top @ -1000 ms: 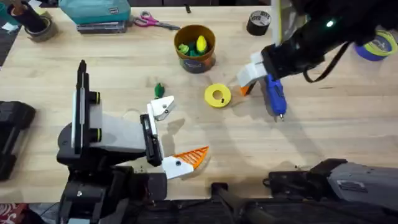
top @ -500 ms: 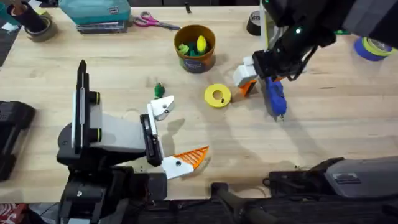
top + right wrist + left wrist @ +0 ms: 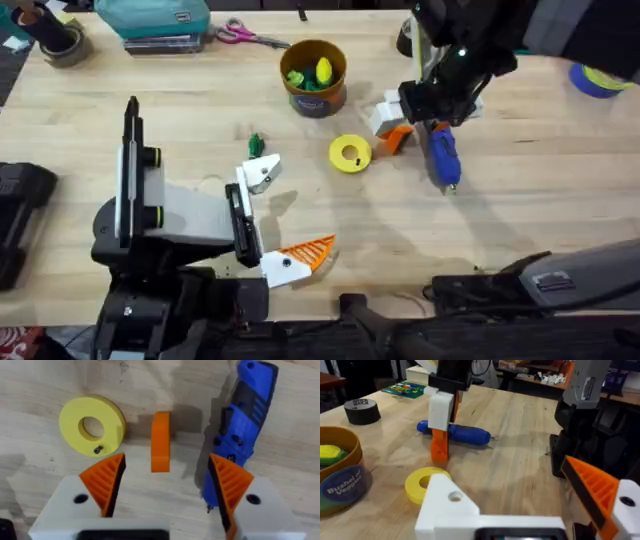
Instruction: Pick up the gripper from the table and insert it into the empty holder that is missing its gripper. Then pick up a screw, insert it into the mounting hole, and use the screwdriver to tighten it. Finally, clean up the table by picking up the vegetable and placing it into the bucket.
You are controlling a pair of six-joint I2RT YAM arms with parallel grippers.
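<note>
We judge the first step to be in hand: fetching the loose gripper [image 3: 160, 441], which lies on the surface between the yellow disc [image 3: 92, 425] and the blue screwdriver [image 3: 246, 425]. The right pincer [image 3: 167, 482] hangs just above it, its orange pads [image 3: 104, 480] spread wide apart, one toward the disc and the other over the screwdriver's body. From the left wrist view it seems close to the piece, though we cannot tell whether anything touches.

The left pincer [image 3: 272, 222] rests near its base with fingers apart, one white finger lacking its orange pad; that bare block appears to be the holder [image 3: 261, 173].

Next, we think, the right pincer should drop squarely over the wedge and close without nudging the screwdriver. The vegetable [image 3: 255, 143] and bucket [image 3: 314, 99] wait.
</note>
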